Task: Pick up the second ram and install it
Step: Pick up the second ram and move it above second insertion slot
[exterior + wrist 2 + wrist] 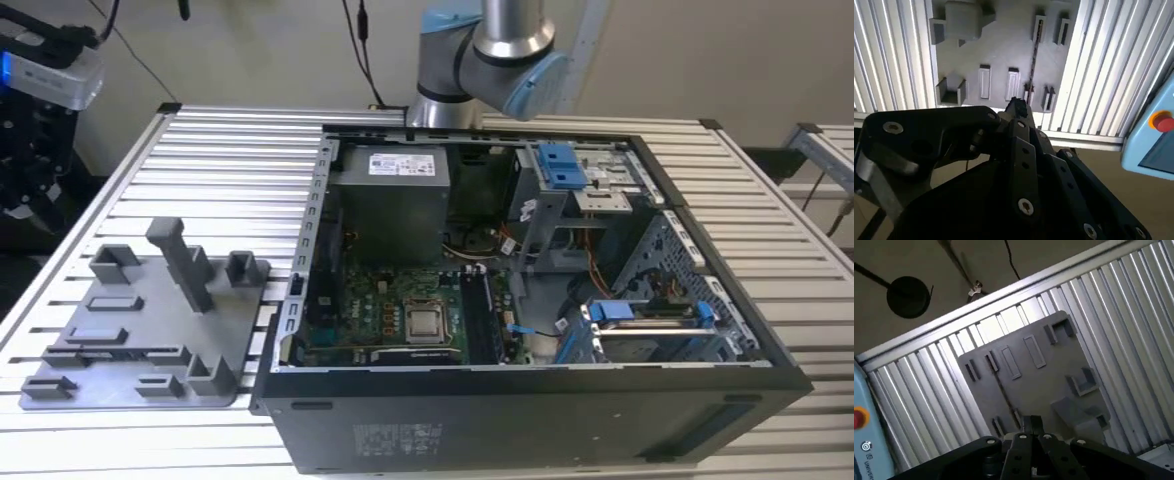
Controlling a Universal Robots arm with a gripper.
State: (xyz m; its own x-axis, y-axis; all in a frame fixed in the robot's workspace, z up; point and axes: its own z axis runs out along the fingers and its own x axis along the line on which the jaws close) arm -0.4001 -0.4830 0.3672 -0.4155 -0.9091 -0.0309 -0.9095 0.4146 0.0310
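The second ram [1034, 52] stands on edge in the grey tray [999, 45], showing as a thin dark line between two pairs of slot posts. The same thin ram [1003, 394] crosses the tray [1054, 375] in the first wrist view. My gripper [1016, 106] hangs well above the tray, roughly over one end of the stick, its black fingers closed together with nothing between them. In the first wrist view the gripper [1031, 424] shows its tips touching. The tray [134, 330] lies at the exterior view's left.
An open computer case [534, 400] with the green motherboard [400, 300] sits on the ribbed aluminium table [227, 150], to the right of the tray. The arm [487, 50] rises behind the case. A pendant with a red button [1161, 122] lies beyond the table edge.
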